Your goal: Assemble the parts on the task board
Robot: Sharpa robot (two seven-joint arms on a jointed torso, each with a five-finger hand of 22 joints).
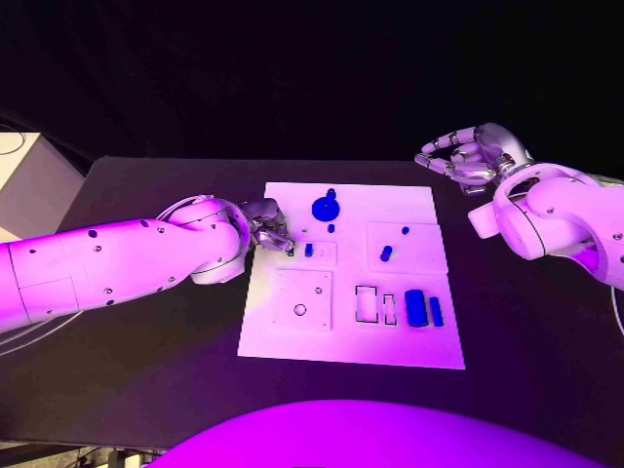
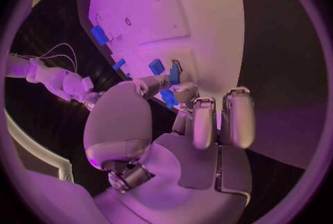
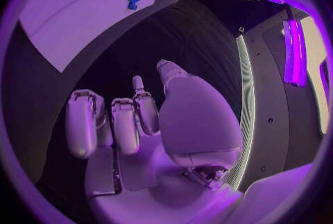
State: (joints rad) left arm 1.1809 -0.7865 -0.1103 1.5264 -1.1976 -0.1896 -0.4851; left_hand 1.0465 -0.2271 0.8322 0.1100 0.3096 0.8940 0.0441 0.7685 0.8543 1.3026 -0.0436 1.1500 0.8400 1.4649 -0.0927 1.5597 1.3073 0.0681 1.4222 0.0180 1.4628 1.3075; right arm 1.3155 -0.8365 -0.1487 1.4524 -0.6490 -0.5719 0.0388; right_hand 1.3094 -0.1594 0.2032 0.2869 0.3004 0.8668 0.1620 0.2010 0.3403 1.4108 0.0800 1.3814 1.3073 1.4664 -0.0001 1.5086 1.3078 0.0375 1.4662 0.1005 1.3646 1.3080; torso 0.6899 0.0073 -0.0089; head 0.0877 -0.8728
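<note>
The left hand (image 1: 266, 232) is pinching a blue part (image 2: 174, 74) over the board (image 1: 410, 343) (left edge); the right hand (image 1: 470, 156), curled on nothing, is hovering well apart.

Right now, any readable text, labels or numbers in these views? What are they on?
None readable.
Task board: outlines and holes, no print.
Blue parts: unmarked.
Left robot hand and right robot hand: no legible markings.
Pale box beside the table: yellow patch, too small to read.
</note>
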